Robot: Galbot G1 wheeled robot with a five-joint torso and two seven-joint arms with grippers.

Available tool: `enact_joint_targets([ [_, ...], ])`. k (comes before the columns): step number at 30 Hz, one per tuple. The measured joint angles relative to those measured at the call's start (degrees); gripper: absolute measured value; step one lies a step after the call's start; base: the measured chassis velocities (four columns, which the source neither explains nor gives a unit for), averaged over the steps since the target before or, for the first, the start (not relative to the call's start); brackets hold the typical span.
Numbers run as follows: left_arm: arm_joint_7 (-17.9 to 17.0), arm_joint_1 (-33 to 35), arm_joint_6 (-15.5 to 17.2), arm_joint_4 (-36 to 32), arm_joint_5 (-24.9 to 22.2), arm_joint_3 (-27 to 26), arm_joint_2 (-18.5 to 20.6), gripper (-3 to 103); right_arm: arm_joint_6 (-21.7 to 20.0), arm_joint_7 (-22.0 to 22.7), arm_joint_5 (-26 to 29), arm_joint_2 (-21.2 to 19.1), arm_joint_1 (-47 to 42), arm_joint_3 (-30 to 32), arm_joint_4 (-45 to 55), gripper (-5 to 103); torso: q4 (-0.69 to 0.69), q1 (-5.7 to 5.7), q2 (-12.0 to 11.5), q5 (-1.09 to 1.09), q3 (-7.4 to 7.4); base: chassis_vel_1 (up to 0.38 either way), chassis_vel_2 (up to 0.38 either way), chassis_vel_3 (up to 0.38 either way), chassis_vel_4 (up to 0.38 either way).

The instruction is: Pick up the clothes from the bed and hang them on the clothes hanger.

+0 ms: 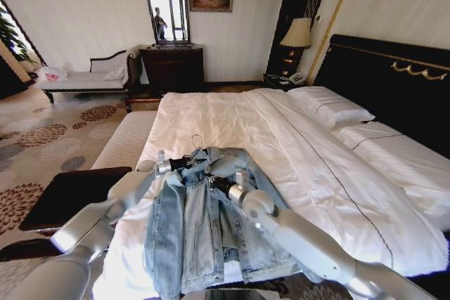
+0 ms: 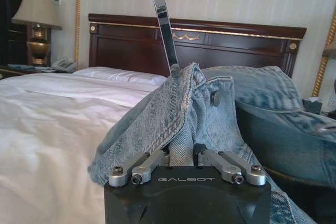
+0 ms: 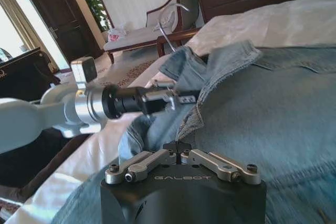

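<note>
- At lower left of the head view you had the left arm reaching in, its left gripper [image 1: 191,163] at the jacket's collar, just left of centre.
- In the left wrist view that gripper [image 2: 184,156] was clamped on a fold of the denim jacket [image 2: 210,114]; the cloth rose straight out from between the closed jaws, by the button edge.
- The clothes hanger [image 2: 163,19] stood up out of the same fold, its hook at the top of that frame, before the dark headboard [image 2: 131,45].
- The jacket [image 1: 204,230] lay front-up at lower centre of the head view, on the near end of the bed [image 1: 246,124], collar pointing toward the far side of the bed.
- Right of the collar you had the right gripper [image 1: 214,183] low over the jacket's chest.
- In the right wrist view its jaws [image 3: 181,153] sat closed together with no denim visibly between them; the collar edge lay just beyond the tips, and the left gripper [image 3: 176,97] pinched cloth farther up.
</note>
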Motion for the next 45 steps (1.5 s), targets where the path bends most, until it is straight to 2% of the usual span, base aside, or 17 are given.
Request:
enact_joint_targets([
  [11, -0.2, -0.2, 0.0, 0.0, -1.2, -0.9, 1.0, 17, 0.6, -2.3, -3.4, -2.5, -6.6, 2.3, 0.8, 0, 0.00, 0.00, 0.0, 0.00, 0.00, 0.000, 0.000, 0.000, 0.000],
  [28, -0.2, -0.2, -0.2, -0.7, -2.3, -1.1, 2.7, 17, 3.8, -6.0, -9.8, -3.6, -10.3, 5.0, -7.5, 0, 0.00, 0.01, 0.0, 0.00, 0.00, 0.000, 0.000, 0.000, 0.000],
  [39, 0.0, -0.8, -0.2, -0.1, -2.8, -1.1, 3.1, 17, 3.1, -7.8, -12.9, -7.1, -12.5, 4.7, -6.5, 0, 0.00, 0.01, 0.0, 0.00, 0.00, 0.000, 0.000, 0.000, 0.000],
  [45, 0.0, -0.9, -0.2, -0.2, -3.1, -1.0, 3.3, 17, 3.0, -8.1, -15.4, -7.0, -13.3, 3.8, -7.0, 0, 0.00, 0.00, 0.0, 0.00, 0.00, 0.000, 0.000, 0.000, 0.000],
])
